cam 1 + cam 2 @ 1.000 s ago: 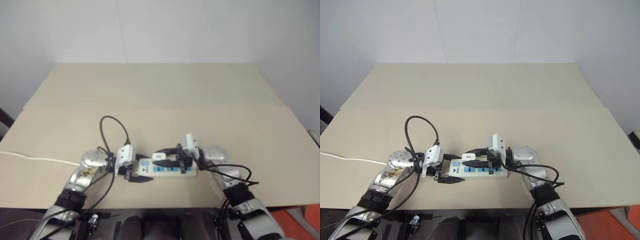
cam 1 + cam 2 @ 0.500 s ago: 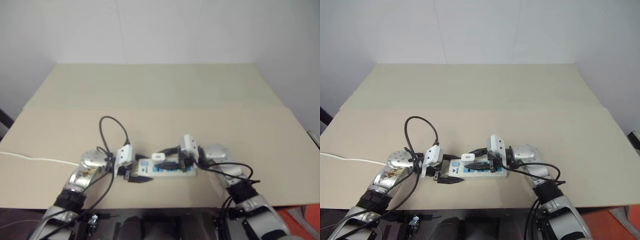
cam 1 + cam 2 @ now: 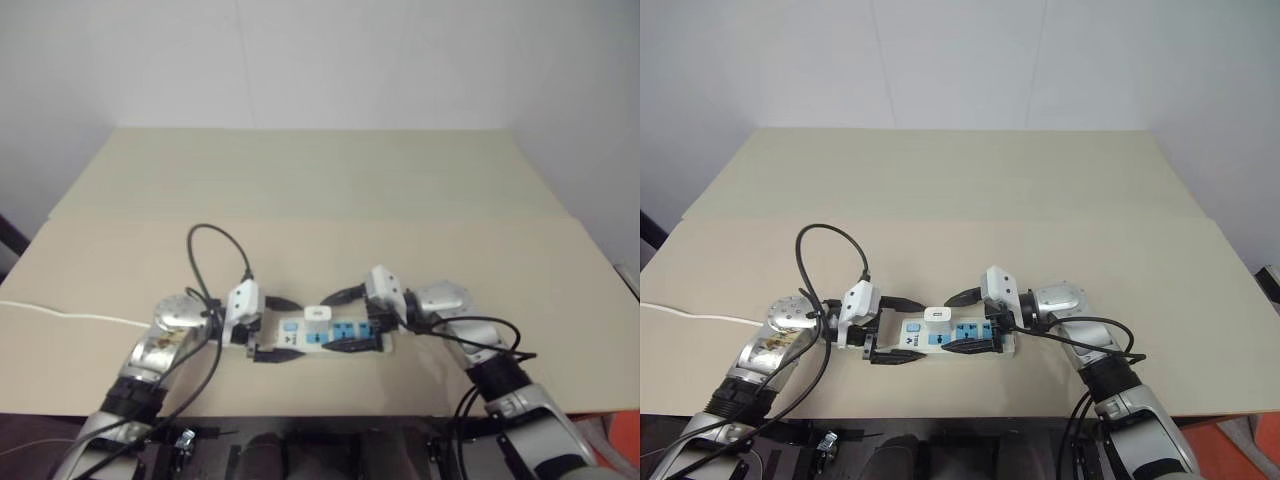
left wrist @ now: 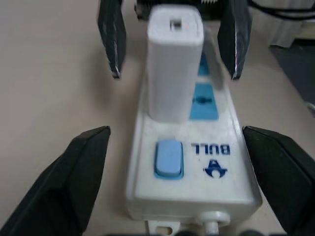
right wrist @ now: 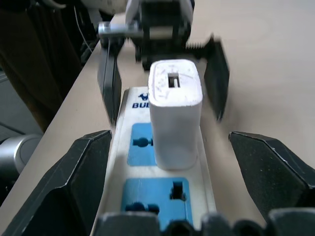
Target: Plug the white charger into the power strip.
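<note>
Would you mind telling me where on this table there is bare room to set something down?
The beige table is bare across its far half, up to the wall, and along its right side. It is crowded at the near middle: the long white power strip with the small white cube charger standing in it lies between the open left gripper and open right gripper. A thin white cord crosses the near left edge.

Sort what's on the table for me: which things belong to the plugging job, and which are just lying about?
Job:
- white charger, standing upright in the power strip
- power strip with its thin white cord, flat on the table
- left gripper and right gripper, both open, one at each end of the strip

Lying about:
- nothing
</note>
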Available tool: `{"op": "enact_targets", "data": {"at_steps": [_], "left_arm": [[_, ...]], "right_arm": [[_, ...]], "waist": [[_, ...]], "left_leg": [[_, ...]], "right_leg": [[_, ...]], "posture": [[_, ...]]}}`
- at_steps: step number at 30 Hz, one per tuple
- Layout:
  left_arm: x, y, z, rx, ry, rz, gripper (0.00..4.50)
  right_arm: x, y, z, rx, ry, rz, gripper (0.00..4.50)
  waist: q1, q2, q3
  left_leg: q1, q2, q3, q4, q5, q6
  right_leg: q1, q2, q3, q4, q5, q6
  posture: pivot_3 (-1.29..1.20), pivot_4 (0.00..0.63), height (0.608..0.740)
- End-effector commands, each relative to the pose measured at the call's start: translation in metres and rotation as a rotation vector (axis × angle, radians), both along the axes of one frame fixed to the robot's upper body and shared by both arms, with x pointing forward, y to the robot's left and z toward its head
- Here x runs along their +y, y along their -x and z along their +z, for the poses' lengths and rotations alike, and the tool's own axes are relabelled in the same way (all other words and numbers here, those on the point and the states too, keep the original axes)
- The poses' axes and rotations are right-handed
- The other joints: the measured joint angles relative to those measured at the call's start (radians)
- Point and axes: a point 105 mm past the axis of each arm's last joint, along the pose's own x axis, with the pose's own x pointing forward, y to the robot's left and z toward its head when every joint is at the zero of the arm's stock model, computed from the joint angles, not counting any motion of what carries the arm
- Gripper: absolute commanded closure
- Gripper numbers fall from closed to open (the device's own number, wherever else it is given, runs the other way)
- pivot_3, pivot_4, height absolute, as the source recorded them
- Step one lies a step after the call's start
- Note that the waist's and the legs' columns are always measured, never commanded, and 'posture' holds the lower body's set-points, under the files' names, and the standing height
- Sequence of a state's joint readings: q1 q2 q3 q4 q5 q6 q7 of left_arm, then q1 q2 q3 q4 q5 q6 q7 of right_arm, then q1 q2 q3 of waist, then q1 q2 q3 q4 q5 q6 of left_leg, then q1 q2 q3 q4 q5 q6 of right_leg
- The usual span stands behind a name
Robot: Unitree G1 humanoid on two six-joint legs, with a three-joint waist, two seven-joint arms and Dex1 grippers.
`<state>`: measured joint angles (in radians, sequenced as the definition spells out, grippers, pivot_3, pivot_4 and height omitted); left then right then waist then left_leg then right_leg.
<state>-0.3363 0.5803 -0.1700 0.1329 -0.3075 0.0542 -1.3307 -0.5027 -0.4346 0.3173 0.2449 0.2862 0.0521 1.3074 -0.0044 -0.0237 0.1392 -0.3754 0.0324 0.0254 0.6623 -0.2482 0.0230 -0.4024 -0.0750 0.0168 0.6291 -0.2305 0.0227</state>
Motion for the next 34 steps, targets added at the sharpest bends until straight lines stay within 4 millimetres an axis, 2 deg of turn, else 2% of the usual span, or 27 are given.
{"op": "enact_targets", "data": {"at_steps": [1,6,10,15,22,34], "left_arm": [[0.004,0.003,0.030,-0.060,0.049,-0.019,0.01],[0.021,0.012,0.059,-0.115,0.056,-0.014,0.01],[0.038,0.019,0.076,-0.142,0.054,0.015,0.01],[0.061,0.024,0.079,-0.154,0.009,0.089,0.01],[0.084,0.030,0.073,-0.097,-0.041,0.175,0.01],[0.081,0.032,0.068,-0.091,-0.044,0.177,0.01]], "right_arm": [[-0.011,0.001,-0.003,-0.006,0.033,-0.026,0.00],[-0.025,0.002,0.026,-0.093,0.002,-0.043,0.00],[-0.054,0.003,0.060,-0.157,-0.025,-0.110,0.00],[-0.090,0.008,0.084,-0.181,-0.016,-0.211,0.00],[-0.118,0.022,0.076,-0.132,0.058,-0.302,0.00],[-0.119,0.028,0.071,-0.132,0.072,-0.309,0.00]], "waist": [[0.000,0.000,0.000],[-0.003,0.000,0.001],[-0.006,0.001,0.003],[-0.005,0.000,0.003],[-0.005,0.000,0.004],[-0.006,0.000,0.005]], "left_leg": [[0.000,0.000,0.000,0.000,0.000,0.000],[-0.003,0.000,0.000,0.000,0.000,0.000],[-0.004,0.000,0.000,0.000,0.000,0.000],[-0.003,0.001,0.000,-0.002,0.000,0.000],[-0.004,0.001,0.001,-0.002,0.000,0.000],[-0.004,0.001,0.002,-0.002,0.000,0.000]], "right_leg": [[0.000,0.000,0.000,0.000,0.000,0.000],[-0.003,0.000,0.000,0.000,0.000,0.000],[-0.003,0.000,0.000,0.000,0.000,0.000],[-0.003,0.000,-0.001,-0.002,0.000,0.000],[-0.004,0.000,0.000,-0.003,-0.001,0.001],[-0.004,0.000,0.001,-0.004,-0.002,0.002]], "posture": [[0.00,0.150,0.740],[0.00,0.150,0.740],[0.00,0.150,0.740],[0.00,0.150,0.740],[0.00,0.150,0.740],[0.00,0.150,0.740]]}}
